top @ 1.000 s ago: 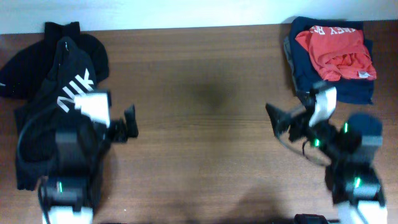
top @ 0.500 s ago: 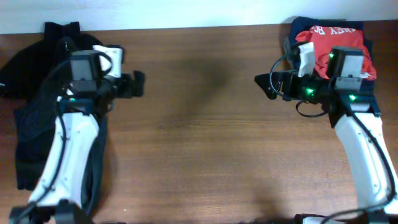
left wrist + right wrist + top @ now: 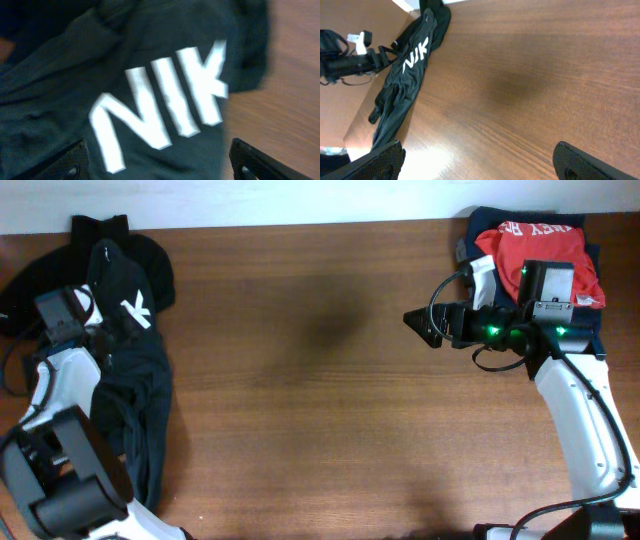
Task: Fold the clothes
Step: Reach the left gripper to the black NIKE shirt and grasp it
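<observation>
Currently your left arm point(image 3: 48, 385) runs up the left edge, wrist tipped down over the black NIKE T-shirt point(image 3: 140, 390). The shirt lies crumpled at the left end of the surface point(image 3: 300, 400). Your left gripper point(image 3: 157, 162) is spread wide over the white lettering with nothing held; can't tell if it touches the cloth. Your right arm point(image 3: 575, 410) reaches up the right side, wrist bent toward centre. The right gripper point(image 3: 422, 326) is wide open and empty above bare wood, just beside the folded red-orange and navy pile point(image 3: 540, 260).
</observation>
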Robot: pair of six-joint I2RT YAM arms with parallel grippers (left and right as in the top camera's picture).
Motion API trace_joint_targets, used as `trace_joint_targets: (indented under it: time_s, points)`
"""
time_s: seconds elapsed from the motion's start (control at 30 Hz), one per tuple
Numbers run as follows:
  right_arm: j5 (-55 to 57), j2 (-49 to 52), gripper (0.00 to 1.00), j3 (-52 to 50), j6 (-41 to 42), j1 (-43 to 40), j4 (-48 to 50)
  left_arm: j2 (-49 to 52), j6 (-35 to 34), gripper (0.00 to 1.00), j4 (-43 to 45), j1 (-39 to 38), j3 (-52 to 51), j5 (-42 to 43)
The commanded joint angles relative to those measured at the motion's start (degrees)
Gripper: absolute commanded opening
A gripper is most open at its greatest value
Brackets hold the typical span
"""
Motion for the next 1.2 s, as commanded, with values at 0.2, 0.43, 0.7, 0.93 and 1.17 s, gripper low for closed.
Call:
trace_joint_targets:
  time_s: [0.2,0.43,0.7,0.93,1.17]
  points:
    - [-0.9,0.0,0.99,1.3,-2.6,0.3,-2.2,10.8,0.8,0.82,11.3,3.0,1.1,-8.0]
    - [-0.9,0.0,0.99,1.3,-2.6,0.3,-2.2,16.3,0.8,0.34,19.8,2.9,1.1,-9.5]
    - [-0.9,0.0,1.0,1.3,-2.6,0.3,-2.1,12.8,0.6,0.05,23.4,2.8,1.2,-8.8]
    - [-0.9,0.0,0.99,1.3,-2.6,0.3,-1.4,-0.2,0.3,0.01,20.1,2.5,1.2,5.1]
    - [-0.9,0.0,0.99,1.3,-2.6,0.3,-0.6,-14.5,-1.3,0.01,17.3,-0.6,1.1,15.1]
